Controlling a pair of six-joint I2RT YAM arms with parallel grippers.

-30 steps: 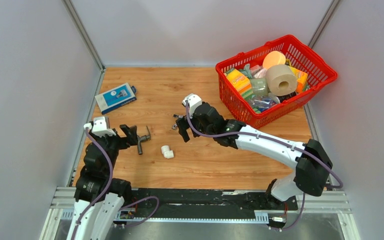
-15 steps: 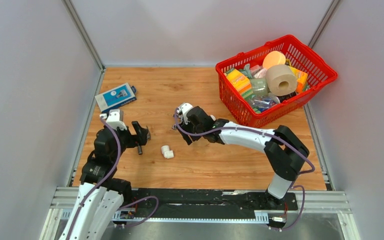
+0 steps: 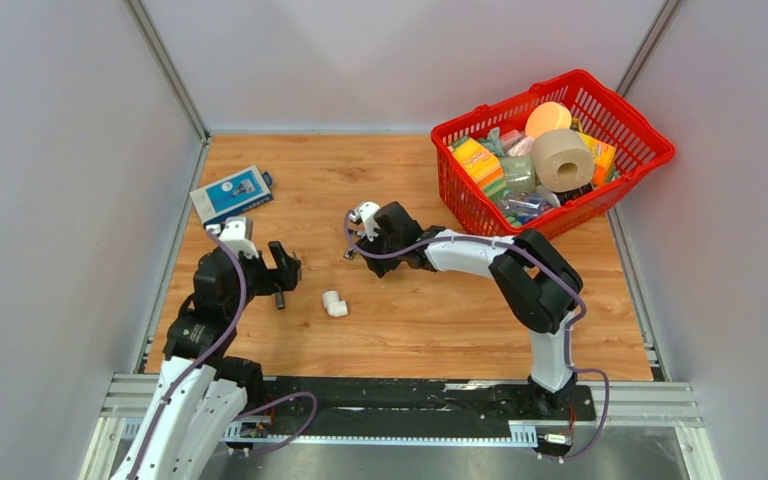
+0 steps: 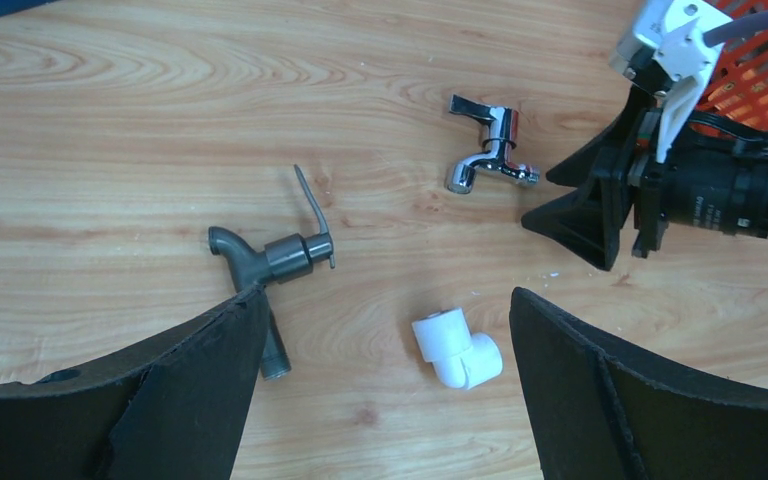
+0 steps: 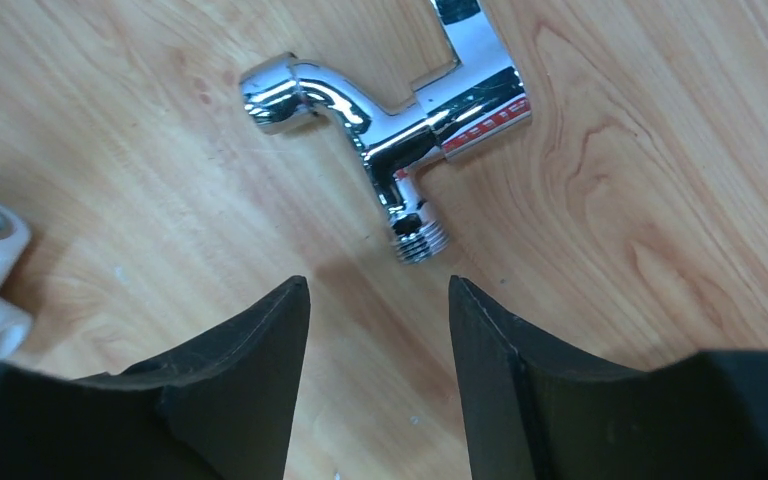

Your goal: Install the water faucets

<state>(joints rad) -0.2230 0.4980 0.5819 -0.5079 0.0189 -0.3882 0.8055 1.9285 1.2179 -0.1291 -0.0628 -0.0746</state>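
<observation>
The shiny chrome water faucet (image 5: 400, 130) lies on the wood, its threaded end pointing at my right gripper (image 5: 378, 285). That gripper is open, its tips just short of the thread and nothing between them. From above, this faucet (image 3: 349, 253) lies just left of the right gripper (image 3: 367, 262). The dark grey L-shaped faucet (image 4: 270, 258) lies flat, its lower stem partly hidden under one finger (image 4: 200, 380) of my left gripper (image 4: 388, 300). The left gripper hangs wide open over the table. A white elbow fitting (image 4: 457, 347) lies on the wood below the gap between its fingers.
A red basket (image 3: 560, 215) full of household items stands at the back right. A blue box (image 3: 231, 194) lies at the back left. The white elbow fitting (image 3: 334, 303) sits between the two arms. Grey walls close in the table on three sides.
My right gripper has come down to the chrome faucet and its jaws have narrowed. My left gripper has moved right, over the dark grey faucet.
</observation>
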